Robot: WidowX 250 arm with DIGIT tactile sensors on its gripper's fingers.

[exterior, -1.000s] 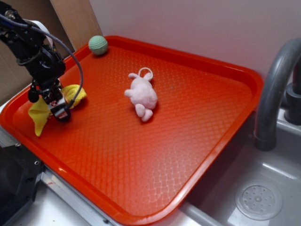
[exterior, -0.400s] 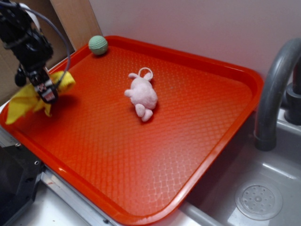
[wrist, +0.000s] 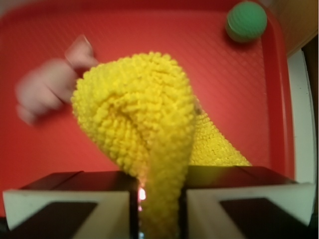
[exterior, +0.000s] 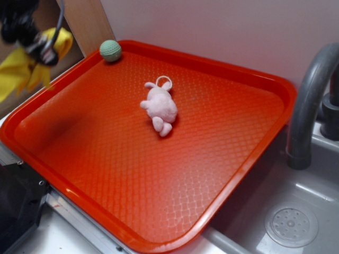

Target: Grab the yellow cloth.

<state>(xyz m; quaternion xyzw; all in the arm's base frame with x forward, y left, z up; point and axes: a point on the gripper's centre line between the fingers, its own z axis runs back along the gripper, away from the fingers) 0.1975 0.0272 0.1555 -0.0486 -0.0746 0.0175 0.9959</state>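
The yellow cloth (exterior: 18, 66) hangs in the air at the far left of the exterior view, above and outside the tray's left edge. My gripper (exterior: 43, 53) is shut on it and blurred by motion. In the wrist view the yellow cloth (wrist: 144, 129) fills the middle, pinched between my two fingers, and my gripper (wrist: 158, 206) is closed on its lower fold. The cloth hides part of the tray below it.
The red tray (exterior: 222, 74) holds a pink plush bunny (exterior: 160, 107) near its middle and a small green knitted ball (exterior: 110, 50) at its back left corner. A grey sink with a faucet (exterior: 310, 100) lies to the right. The ball (wrist: 245, 21) and blurred bunny (wrist: 47, 89) show in the wrist view.
My gripper has risen and moved left and back with the yellow cloth, lifting it off the tray. The bunny and ball have not moved.
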